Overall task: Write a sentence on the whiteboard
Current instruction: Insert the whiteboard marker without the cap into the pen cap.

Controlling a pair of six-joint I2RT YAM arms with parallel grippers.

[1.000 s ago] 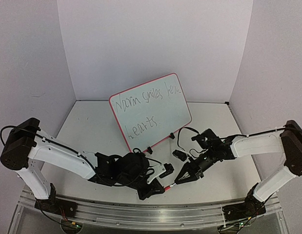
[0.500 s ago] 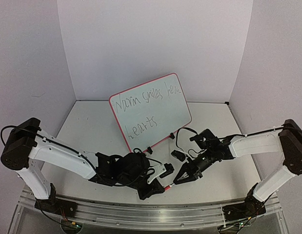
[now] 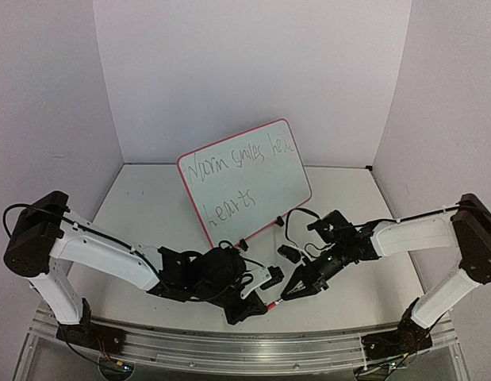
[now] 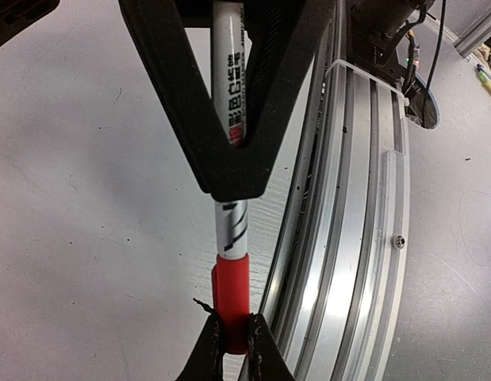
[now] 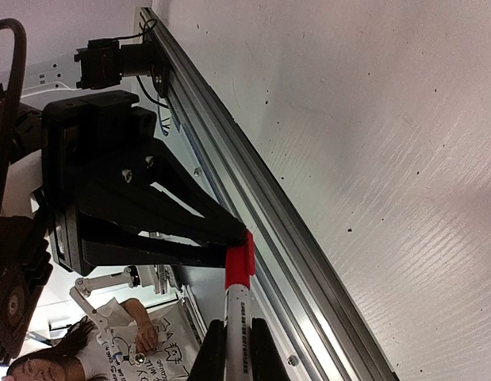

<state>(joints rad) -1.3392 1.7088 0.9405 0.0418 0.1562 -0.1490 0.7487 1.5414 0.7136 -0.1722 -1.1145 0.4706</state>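
Note:
The whiteboard (image 3: 286, 181) stands tilted at the back centre with a pink-red rim. On it is the sentence (image 3: 239, 157) in two dark handwritten lines. Near the table's front edge a white marker (image 3: 274, 302) with a red cap (image 4: 231, 292) is held level between both grippers. My left gripper (image 3: 259, 305) (image 4: 231, 332) is shut on the red cap. My right gripper (image 3: 288, 293) (image 5: 233, 337) is shut on the white barrel (image 5: 238, 317). The red cap (image 5: 240, 265) sits on the barrel's end, touching the left gripper's black fingers (image 5: 217, 232).
An aluminium rail (image 3: 245, 345) (image 4: 348, 238) runs along the near table edge right under the marker. A small black camera is mounted on the arm behind the right gripper. White walls close in the back and both sides.
The left arm has edged slightly to the right and the right gripper slightly to the left. Both grips on the marker are the same.

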